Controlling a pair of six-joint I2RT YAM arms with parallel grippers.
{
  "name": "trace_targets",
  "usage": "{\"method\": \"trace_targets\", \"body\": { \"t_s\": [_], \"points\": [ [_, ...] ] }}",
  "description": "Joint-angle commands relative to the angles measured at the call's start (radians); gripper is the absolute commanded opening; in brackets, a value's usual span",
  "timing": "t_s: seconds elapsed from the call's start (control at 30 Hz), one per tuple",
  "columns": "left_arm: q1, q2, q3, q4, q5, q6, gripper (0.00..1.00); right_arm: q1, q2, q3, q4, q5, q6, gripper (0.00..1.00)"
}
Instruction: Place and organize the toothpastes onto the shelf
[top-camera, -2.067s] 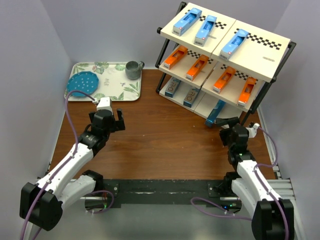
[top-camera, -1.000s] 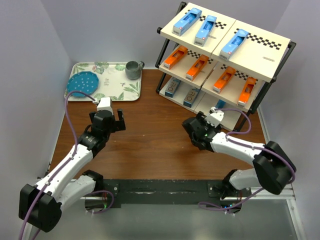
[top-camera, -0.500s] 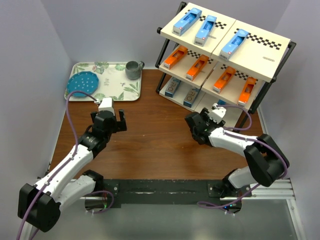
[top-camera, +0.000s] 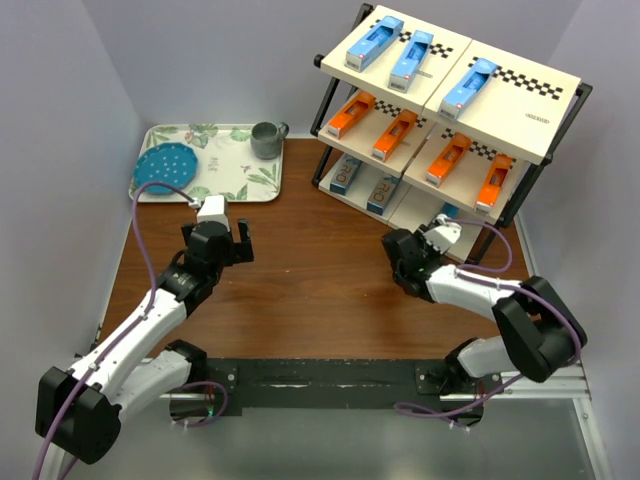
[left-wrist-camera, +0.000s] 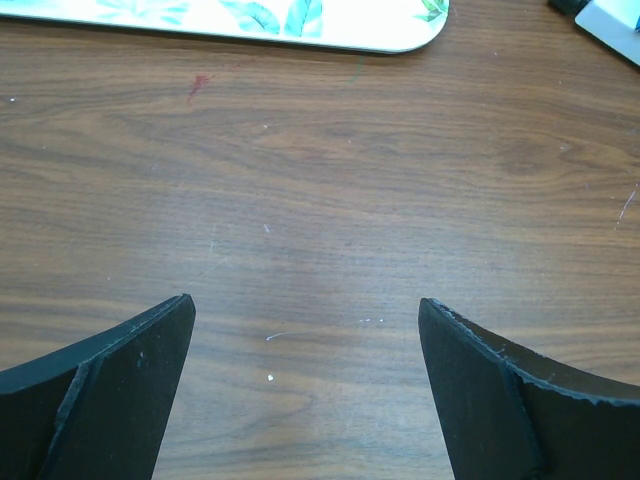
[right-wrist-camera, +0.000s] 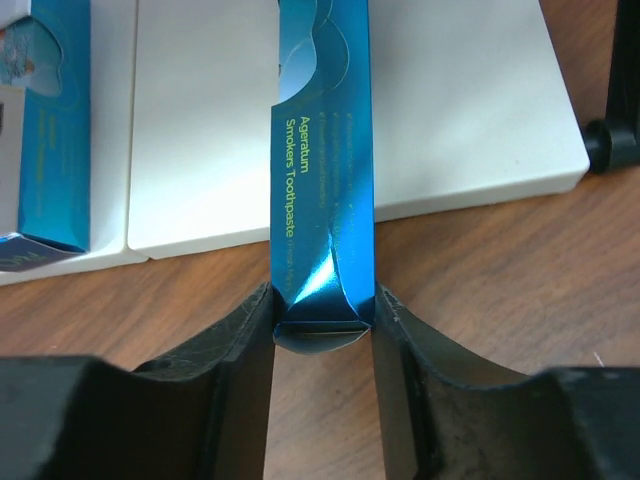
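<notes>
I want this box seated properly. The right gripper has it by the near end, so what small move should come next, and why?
Probably slide it forward, further onto the shelf. The right gripper is shut on the toothpaste box, whose near end sticks out past the edge of the bottom board and over the table.

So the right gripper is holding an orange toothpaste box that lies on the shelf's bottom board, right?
Not orange. The right wrist view shows the right gripper shut on a shiny blue toothpaste box that lies on the shelf's bottom board.
</notes>
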Motion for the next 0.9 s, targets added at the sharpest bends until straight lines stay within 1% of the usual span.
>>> {"method": "trace_targets", "body": {
  "t_s": [0.0,0.1,0.27,0.4,0.5,0.63,0.67,0.83,0.87],
  "points": [
    [-0.010,0.002,-0.006,0.041,-0.011,0.020,1.00,-0.015,-0.081,-0.078,0.087,-0.050,0.091,0.34],
    [-0.013,0.005,-0.004,0.041,-0.011,0.020,1.00,-0.027,-0.139,-0.151,0.196,-0.091,0.094,0.31],
    [-0.016,0.003,-0.006,0.039,-0.011,0.020,1.00,-0.079,-0.240,-0.265,0.362,-0.221,0.105,0.28],
    [-0.018,0.003,-0.006,0.039,-0.011,0.020,1.00,-0.122,-0.316,-0.329,0.426,-0.304,0.152,0.27],
    [-0.016,0.003,-0.006,0.039,-0.011,0.020,1.00,-0.164,-0.357,-0.392,0.491,-0.384,0.218,0.26],
    [-0.018,0.002,-0.007,0.039,-0.010,0.020,1.00,-0.234,-0.359,-0.455,0.602,-0.484,0.278,0.25],
    [-0.018,0.002,-0.007,0.036,-0.010,0.020,1.00,-0.247,-0.353,-0.473,0.662,-0.505,0.283,0.25],
    [-0.018,0.000,-0.007,0.038,-0.010,0.020,1.00,-0.345,-0.275,-0.501,0.831,-0.642,0.332,0.24],
    [-0.018,-0.001,-0.007,0.038,-0.010,0.020,1.00,-0.360,-0.253,-0.501,0.895,-0.660,0.335,0.25]
  ]
}}
